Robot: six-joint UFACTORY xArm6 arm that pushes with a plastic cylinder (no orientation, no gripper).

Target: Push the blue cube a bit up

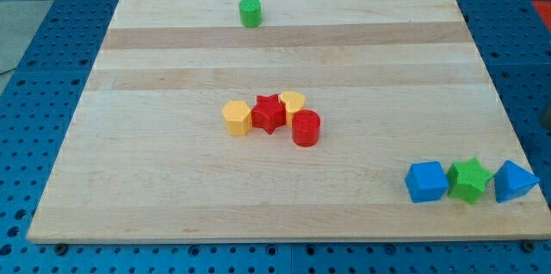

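Observation:
The blue cube [427,181] sits on the wooden board [172,179] near the view's bottom right. A green star block [470,179] touches its right side, and a blue triangular block [515,182] lies right of the star at the board's edge. Only a dark sliver of my tip shows at the view's right edge.
Near the board's middle, a yellow hexagonal block [237,118], a red star block [269,113], a yellow heart-like block [293,102] and a red cylinder [306,127] cluster together. A green cylinder [250,12] stands at the view's top edge of the board.

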